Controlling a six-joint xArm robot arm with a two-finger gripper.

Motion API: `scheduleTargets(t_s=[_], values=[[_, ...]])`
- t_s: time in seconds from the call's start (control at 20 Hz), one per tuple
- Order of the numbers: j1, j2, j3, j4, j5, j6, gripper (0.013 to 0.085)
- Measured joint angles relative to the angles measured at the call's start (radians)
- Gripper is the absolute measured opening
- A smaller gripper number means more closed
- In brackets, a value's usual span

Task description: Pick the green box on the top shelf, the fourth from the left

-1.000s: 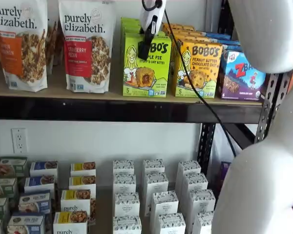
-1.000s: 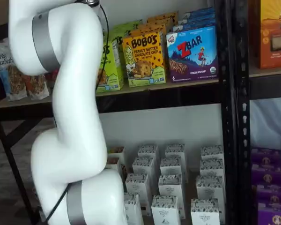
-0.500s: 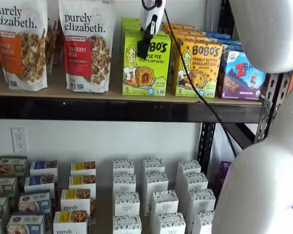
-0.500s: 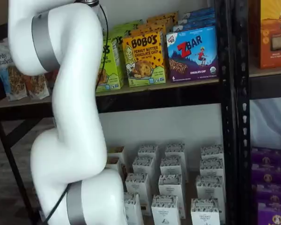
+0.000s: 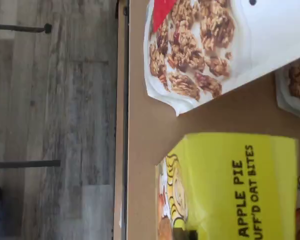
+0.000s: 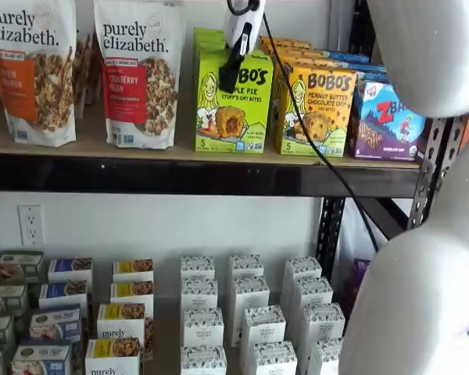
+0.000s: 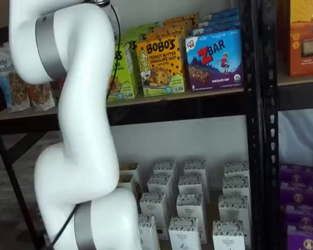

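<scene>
- The green box (image 6: 234,100) stands upright at the front edge of the top shelf (image 6: 180,178). A granola bag (image 6: 139,72) is just beside it on one side, and a yellow-orange Bobo's carton (image 6: 318,111) is on the other.
- More green cartons stand in a row directly behind the green box, toward the back of the shelf.
- In a shelf view, the gripper (image 6: 233,72) hangs over the middle of the box's upper front edge. One black finger shows against the printed face.
- Gripper state: narrow, closed as far as the carton allows. The fingers are at the top of the carton, and the wrist view shows the carton's face (image 5: 230,185) close under the camera. By judgement, the fingers are clamped on the green box. The far finger is hidden.
- In the other shelf view, the white arm (image 7: 78,104) covers the gripper and most of the green box.
- Governing relation: the box lies directly below and between the fingers, with its long axis vertical. The fingers descend along this axis.
- The next move calls for a straight lift, then a pull outward over the front rail, keeping clear of both neighbours.
- Risk: a grip near the top edge may tilt the carton.
</scene>
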Motion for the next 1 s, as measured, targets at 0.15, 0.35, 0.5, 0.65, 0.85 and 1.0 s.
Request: scheduleTargets(t_s=[0.15, 0.35, 0.5, 0.65, 0.85, 1.0], values=[[-0.001, 0.006, -0.012, 0.000, 0.017, 0.000, 0.0290], [-0.001, 0.009, -0.024, 0.006, 0.038, 0.001, 0.0290], [0.002, 0.010, -0.034, 0.005, 0.056, 0.005, 0.0290], [0.009, 0.008, -0.047, -0.003, 0.089, 0.014, 0.0290], [0.018, -0.030, -0.011, -0.008, 0.074, 0.023, 0.0290], [0.018, -0.059, 0.008, 0.001, 0.091, 0.025, 0.0290]])
